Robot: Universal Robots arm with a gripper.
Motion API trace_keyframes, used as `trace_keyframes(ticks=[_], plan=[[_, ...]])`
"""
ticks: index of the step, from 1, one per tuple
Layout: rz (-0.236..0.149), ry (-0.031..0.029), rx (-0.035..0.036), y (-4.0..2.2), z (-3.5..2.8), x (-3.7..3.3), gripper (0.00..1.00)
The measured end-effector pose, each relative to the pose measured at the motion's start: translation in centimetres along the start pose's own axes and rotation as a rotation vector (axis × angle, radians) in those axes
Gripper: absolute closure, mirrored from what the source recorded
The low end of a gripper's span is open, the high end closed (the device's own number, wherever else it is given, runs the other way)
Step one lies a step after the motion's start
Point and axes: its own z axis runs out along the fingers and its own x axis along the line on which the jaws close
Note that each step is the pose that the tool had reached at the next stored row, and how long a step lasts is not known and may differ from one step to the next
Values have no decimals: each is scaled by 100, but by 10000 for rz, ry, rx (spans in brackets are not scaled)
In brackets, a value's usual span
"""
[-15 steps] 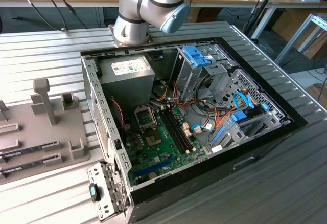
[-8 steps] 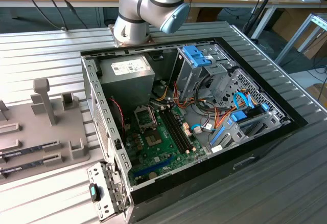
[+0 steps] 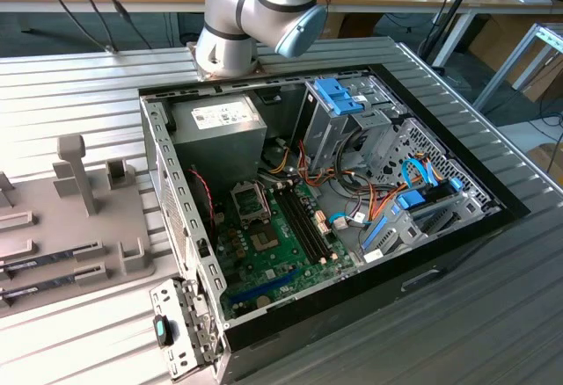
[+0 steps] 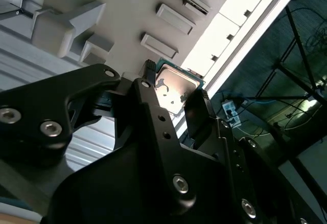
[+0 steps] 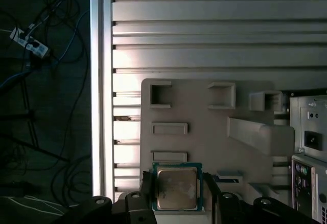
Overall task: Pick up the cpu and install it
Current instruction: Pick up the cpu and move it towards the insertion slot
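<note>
**The cpu (image 5: 177, 187) hangs above its tray (image 5: 214, 147), pinched in the end effector (image 5: 178, 199).**

In both wrist views we see the fingers (image 4: 198, 109) pressed against two opposite edges of the cpu, its silver lid facing the cameras. The grey tray lies beneath on the ribbed table (image 5: 204, 29). We judge the edge grip keeps the chip level and its underside untouched — sensible for seating it inside the open computer case (image 3: 173, 200).

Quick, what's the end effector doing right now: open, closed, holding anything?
The end effector is closed on the cpu, one finger against each of two opposite edges.
</note>
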Motion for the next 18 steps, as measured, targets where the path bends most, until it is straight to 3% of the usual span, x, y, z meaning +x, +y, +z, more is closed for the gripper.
trace_keyframes(ticks=[18], plan=[[0, 0, 0, -1, -253, 0, 53]])
